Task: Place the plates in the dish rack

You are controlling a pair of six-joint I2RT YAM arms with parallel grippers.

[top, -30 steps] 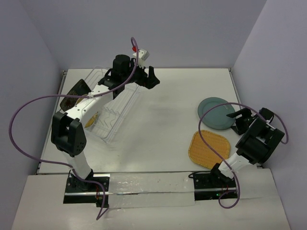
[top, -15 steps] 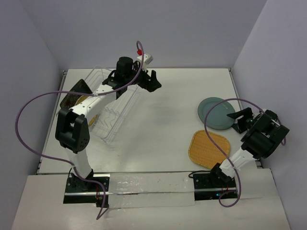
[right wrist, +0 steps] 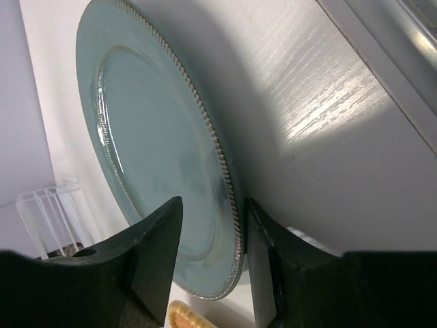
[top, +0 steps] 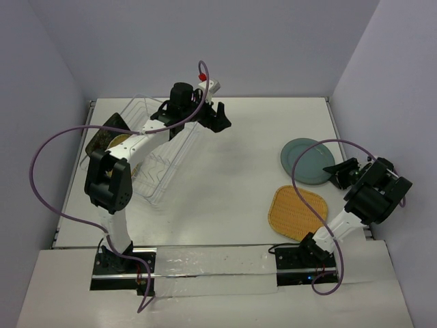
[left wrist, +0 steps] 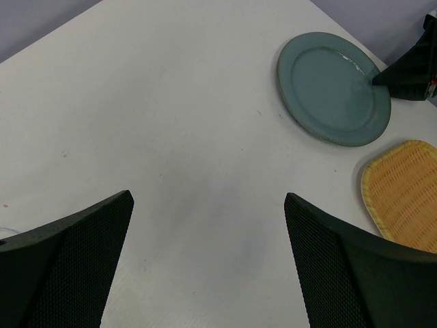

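Note:
The teal-grey plate [top: 306, 161] lies flat at the right, and shows in the left wrist view [left wrist: 333, 89] and the right wrist view [right wrist: 150, 150]. My right gripper [top: 338, 172] [right wrist: 213, 212] straddles its right rim, one finger over the plate and one outside the rim, with a gap still showing. The orange-yellow woven plate [top: 298, 212] [left wrist: 406, 191] lies just in front of it. The dish rack [top: 153, 157] stands at the left with the black flowered plate [top: 102, 133] and the round yellow woven plate [top: 120, 141] in its left end. My left gripper [top: 218, 117] [left wrist: 208, 198] is wide open and empty, right of the rack.
The right table edge [right wrist: 382, 75] runs close behind the right gripper. The right gripper's fingertip [left wrist: 410, 65] shows in the left wrist view at the teal plate's rim. Purple cables loop from both arms. Walls close the table on three sides.
My right gripper has partly closed its fingers around the teal plate's rim. My left gripper has drifted a little right and to the front, still open.

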